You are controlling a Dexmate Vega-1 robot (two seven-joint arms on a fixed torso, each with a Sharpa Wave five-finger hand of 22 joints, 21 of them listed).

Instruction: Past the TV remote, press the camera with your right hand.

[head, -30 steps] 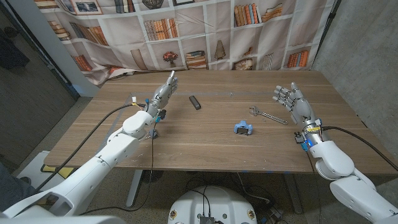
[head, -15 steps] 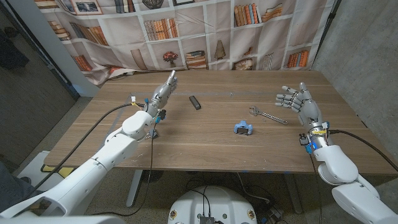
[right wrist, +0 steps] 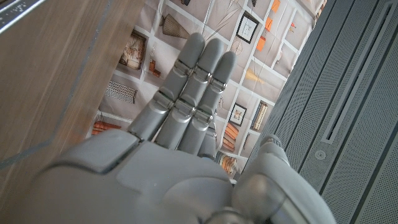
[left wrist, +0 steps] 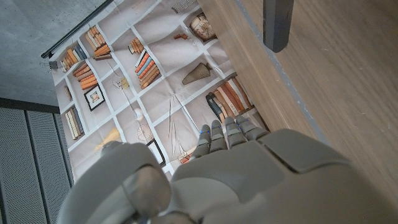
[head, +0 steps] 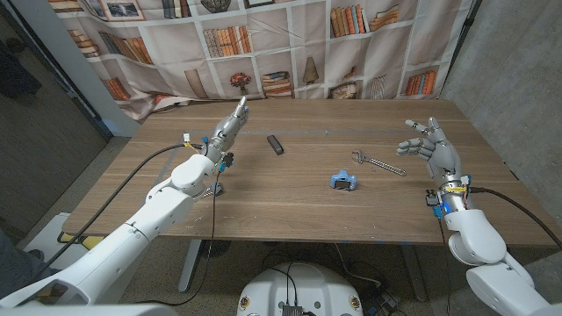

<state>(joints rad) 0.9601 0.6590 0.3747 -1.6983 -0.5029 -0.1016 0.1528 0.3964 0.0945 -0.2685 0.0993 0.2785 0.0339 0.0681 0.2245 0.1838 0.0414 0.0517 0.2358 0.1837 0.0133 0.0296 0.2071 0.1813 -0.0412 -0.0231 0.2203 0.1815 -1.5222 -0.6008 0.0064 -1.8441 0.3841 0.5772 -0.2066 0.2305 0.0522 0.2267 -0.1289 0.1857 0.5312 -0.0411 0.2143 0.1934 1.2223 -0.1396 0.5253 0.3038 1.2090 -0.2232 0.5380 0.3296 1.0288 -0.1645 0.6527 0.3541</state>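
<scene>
Right hand (head: 432,145) is raised over the right side of the wooden table (head: 290,206), palm side toward the table's middle, fingers slightly curled and side by side, holding nothing. The right wrist view shows the same hand (right wrist: 180,118) from behind, fingers extended side by side against the bookshelf-print backdrop (right wrist: 205,37).

Small blue and grey camera (head: 344,182) sits on the table near the middle, slightly right of centre. It is well apart from the right hand and nothing touches it.

Dark slim rectangular TV remote (head: 276,145) lies further back and to the left of the camera, apart from it. The left wrist view catches one end of the remote (left wrist: 278,25) on the wood.

Silver metal wrench (head: 379,163) lies between the camera and the right hand, angled, touching neither.

Left hand (head: 230,125) is at the table's left rear area, fingers straight and held together, pointing toward the backdrop, gripping nothing. In the left wrist view (left wrist: 224,140) its fingers look extended and close together.
</scene>
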